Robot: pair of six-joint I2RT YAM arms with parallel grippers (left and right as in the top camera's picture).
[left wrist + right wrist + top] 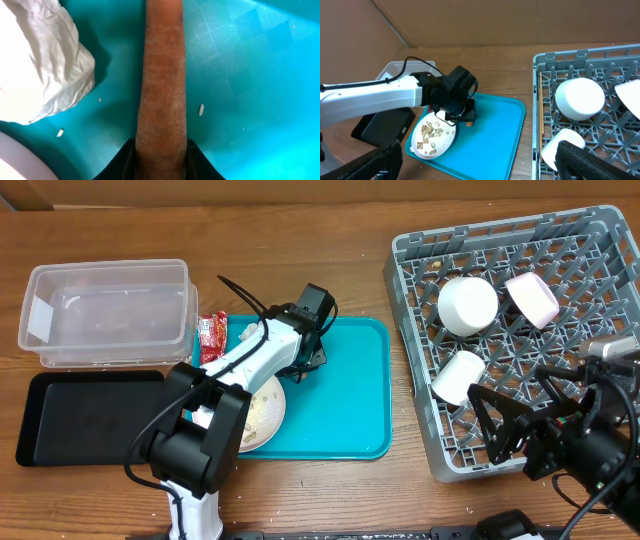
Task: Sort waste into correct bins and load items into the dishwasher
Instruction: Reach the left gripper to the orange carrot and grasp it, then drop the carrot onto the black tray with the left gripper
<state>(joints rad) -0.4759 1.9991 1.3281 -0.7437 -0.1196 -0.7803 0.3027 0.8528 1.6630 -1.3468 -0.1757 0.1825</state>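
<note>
My left gripper [161, 152] is shut on the small orange carrot [162, 75], which lies on the teal tray [350, 395]. The crumpled white tissue [40, 60] lies just left of it. A large white plate [268, 412] with beige food scraps sits on the tray's front left. The red wrapper [211, 337] lies on the teal tray's back left corner. The black tray [85, 418] is in front of the tub. My right gripper [480, 150] is open and empty over the front of the grey dish rack [415, 330].
The rack holds a white bowl [467, 305], a pinkish-white bowl [532, 297] and a white cup [458, 377]. Wooden chopsticks [540, 117] lie along the rack's left edge. A few rice grains [201, 109] lie on the teal tray.
</note>
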